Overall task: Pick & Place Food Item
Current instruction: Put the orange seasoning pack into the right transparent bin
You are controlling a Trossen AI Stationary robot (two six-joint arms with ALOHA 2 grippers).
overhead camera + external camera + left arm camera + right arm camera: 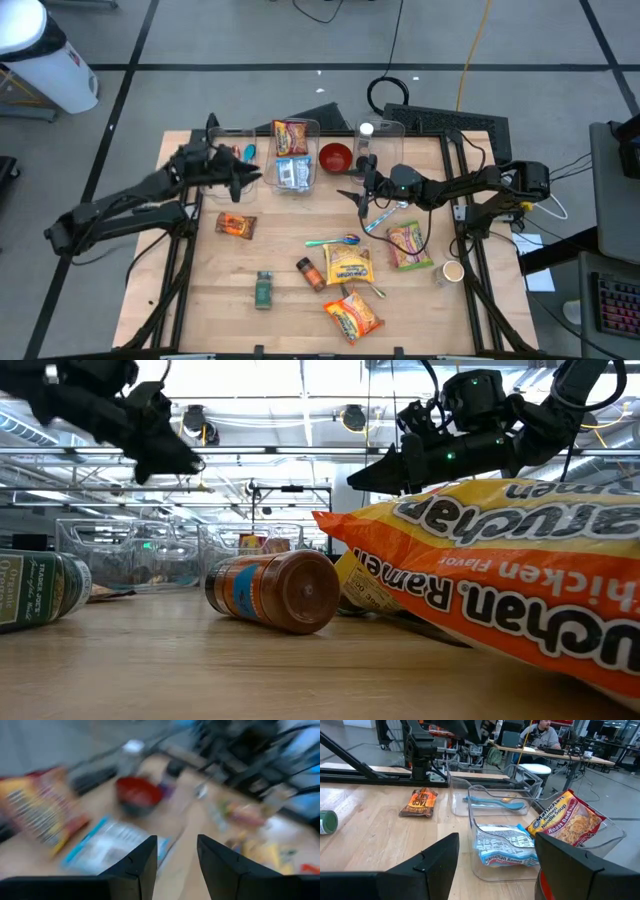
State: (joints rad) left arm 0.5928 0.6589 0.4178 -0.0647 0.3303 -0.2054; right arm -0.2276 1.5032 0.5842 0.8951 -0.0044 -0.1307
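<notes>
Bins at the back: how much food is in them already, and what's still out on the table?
Done: two ramen packs sit in the middle bin. In hand: nothing; the left gripper and right gripper hover open and empty. Left: the snack bag, two spice jars, and three more ramen packs lie on the table.

Food items as I see them from above. Clear bin (296,180) at the table's far side holds two ramen packets: an orange Maruchan roast beef packet (291,136) leaning against the far wall, and a blue-and-white Maruchan packet (291,173) lying flat in front of it.

Loose on the wood: small orange-brown snack bag (236,226), flat, left of centre. Yellow ramen packet (348,266) mid-table, orange spice jar (310,273) on its side touching it. Orange chicken ramen packet (353,316) near the front edge. Green-lidded jar (263,290) on its side. Another ramen packet (408,246) right of centre.
</notes>
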